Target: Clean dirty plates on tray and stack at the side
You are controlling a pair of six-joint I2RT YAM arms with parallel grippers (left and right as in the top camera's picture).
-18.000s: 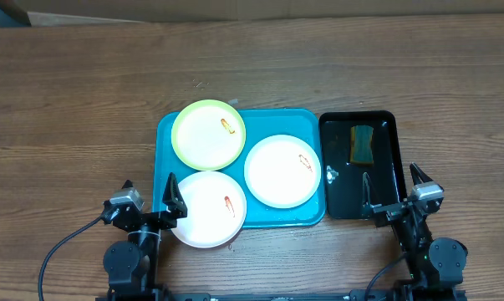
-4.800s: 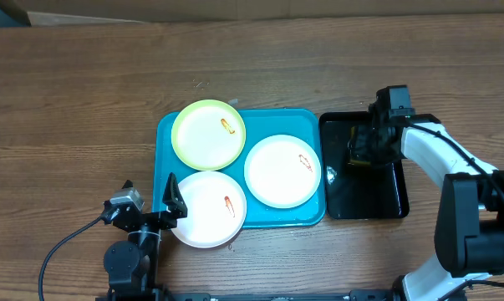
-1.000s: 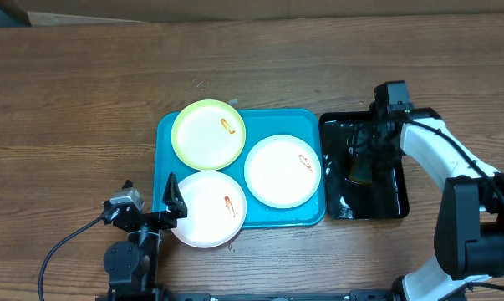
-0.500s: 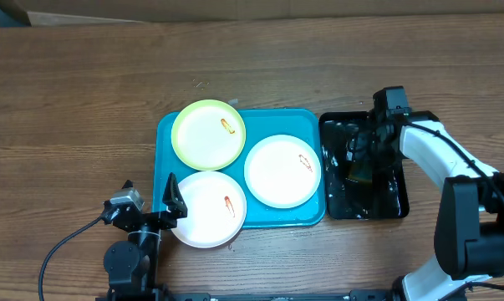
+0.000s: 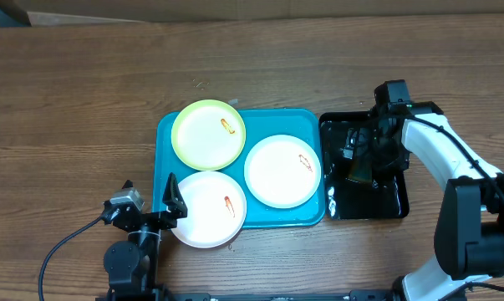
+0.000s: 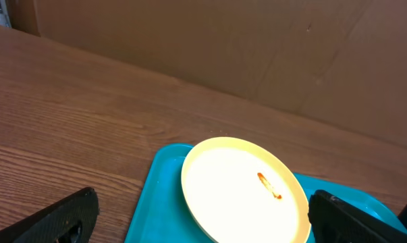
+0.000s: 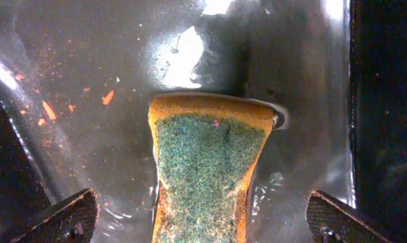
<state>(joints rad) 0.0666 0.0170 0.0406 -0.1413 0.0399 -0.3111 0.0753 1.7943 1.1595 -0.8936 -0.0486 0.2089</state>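
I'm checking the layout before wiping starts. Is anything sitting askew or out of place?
Yes. The near white round plate overhangs the front rim of the turquoise rectangular plastic tray, and the pale yellow-green round plate juts past its far rim. Only the other white plate lies fully inside.

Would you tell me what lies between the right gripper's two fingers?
A sponge, green side up, lying on the wet black tray, clear of the open jaws of the right gripper. The right wrist view shows it.
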